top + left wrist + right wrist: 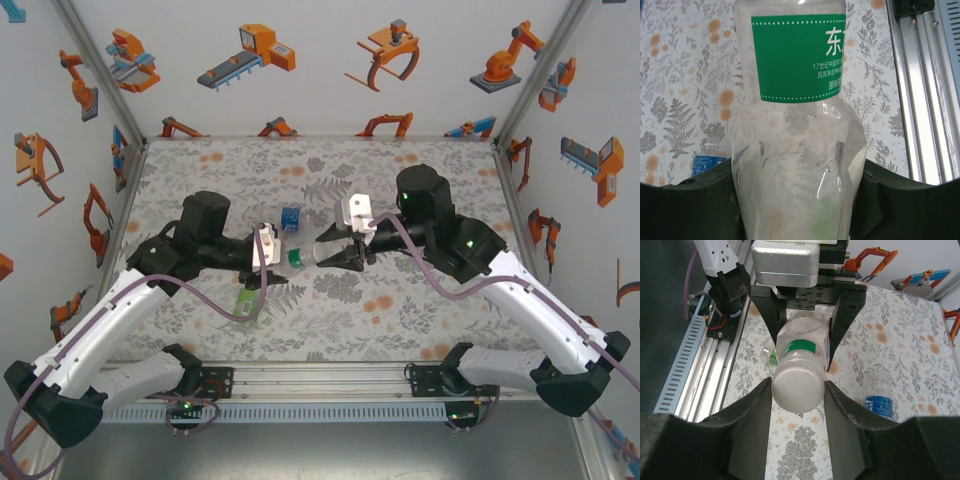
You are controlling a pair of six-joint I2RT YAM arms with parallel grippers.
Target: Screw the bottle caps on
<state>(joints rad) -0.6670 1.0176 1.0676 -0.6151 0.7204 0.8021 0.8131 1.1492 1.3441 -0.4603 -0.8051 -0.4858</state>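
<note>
Fingers (695,210) of the left gripper (797,185) clamp the lower body of the green-labelled bottle (797,60), which is held steeply tilted, cap end up, above the table (400,310). Fingers (752,430) of the right gripper (798,390) close on both sides of its white cap (796,380). The blue bottle (291,220) lies on the table just beyond them.

White arms (100,325), black fingers (747,435), purple cables (215,303)
</note>
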